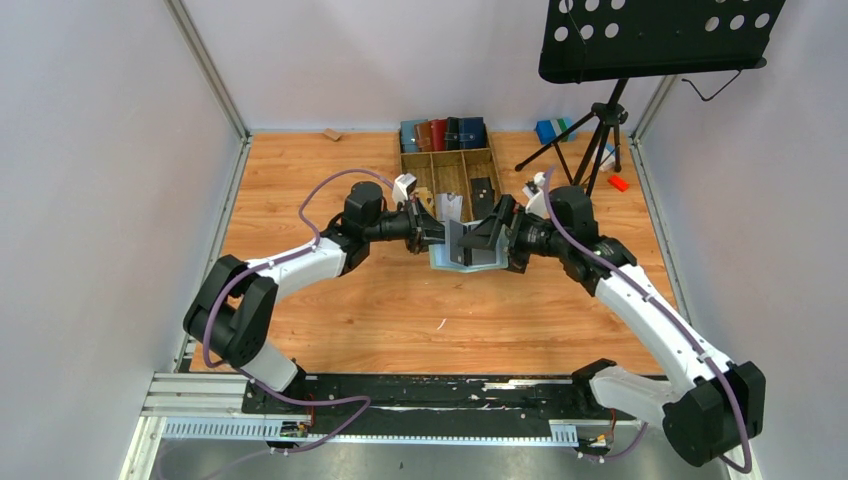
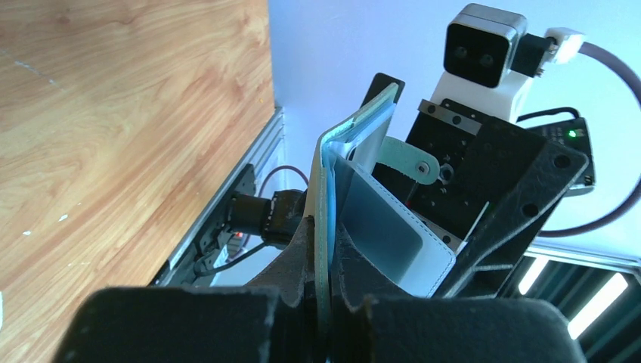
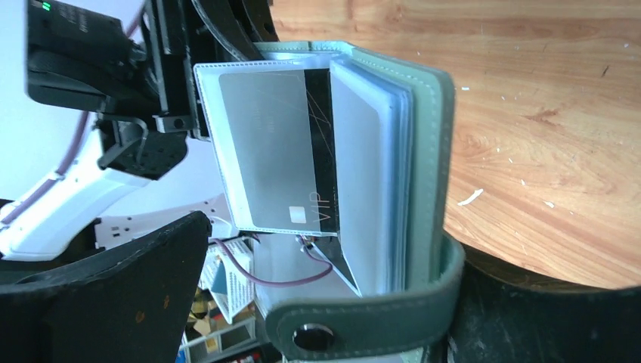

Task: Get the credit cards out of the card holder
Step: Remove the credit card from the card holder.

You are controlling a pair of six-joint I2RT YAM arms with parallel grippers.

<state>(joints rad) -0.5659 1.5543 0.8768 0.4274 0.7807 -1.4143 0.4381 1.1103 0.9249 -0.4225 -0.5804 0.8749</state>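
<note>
Top external: both arms meet above the middle of the surface (image 1: 400, 320). The card holder (image 1: 465, 258) is held up in the air between the left gripper (image 1: 425, 232) and the right gripper (image 1: 492, 232), clear of the wood. At the far edge sits a wooden tray (image 1: 418, 178) with a row of wallets (image 1: 445, 133) in its back compartment; neither is involved right now.

Left gripper: clenched on one cover edge of the card holder, so the fold stands upright and fanned open. This is clear in the left wrist view.

Right gripper: released, with the jaws spread wide. In the right wrist view they straddle the open card holder, one jaw on each side. I see no contact with the sleeves. The snap tab (image 3: 363, 327) hangs across the near end, between the jaws.

Key relation: one credit card (image 3: 272, 144), silver-grey with a dark stripe and "VIP" print, sits in the front clear sleeve (image 3: 227, 151). It is straight ahead of the right gripper. Its long axis seems to run along the finger direction, and the VIP end is nearest the gripper. The sleeve fans away from the spine, which gives room for a jaw on each face.

Judgement: the right arm is the free one and the nearer one, so it should take hold of the holder next, which frees the left arm for the pull. More sleeves are stacked behind this one. I can't tell whether they hold cards, and I can't tell which end of the sleeve is open.
</note>
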